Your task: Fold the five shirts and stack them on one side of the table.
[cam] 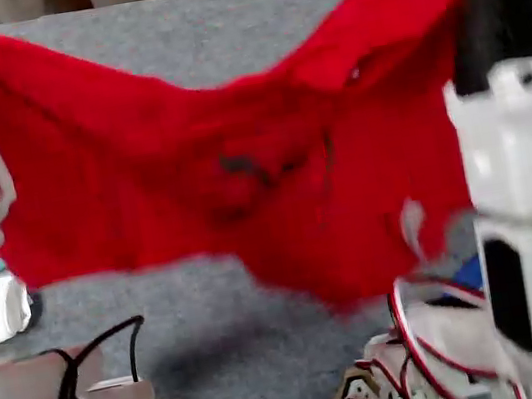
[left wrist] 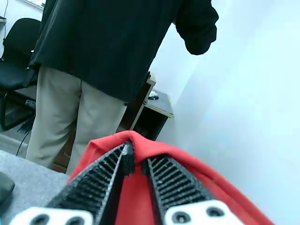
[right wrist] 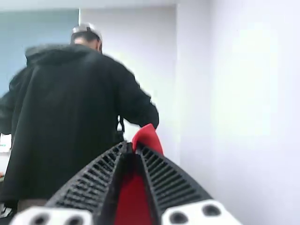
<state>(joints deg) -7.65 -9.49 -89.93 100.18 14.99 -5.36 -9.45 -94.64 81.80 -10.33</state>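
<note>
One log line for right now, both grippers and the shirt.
left gripper: shut on red fabric shirt | right gripper: shut on it | shirt: held spread above grey table

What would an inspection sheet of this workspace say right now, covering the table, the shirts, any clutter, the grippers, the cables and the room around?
Surface: grey table, partly hidden behind the raised cloth.
Job's things: one red shirt, held up and spread above the table between the two arms.
Clutter: a blue thing behind an arm, too hidden to name.
Grippers: left gripper shut on the red shirt; right gripper shut on the red shirt.
Cables: black cable looping near the arm bases; red and white wires on an arm.
Surroundings: white wall, black chair.
</note>
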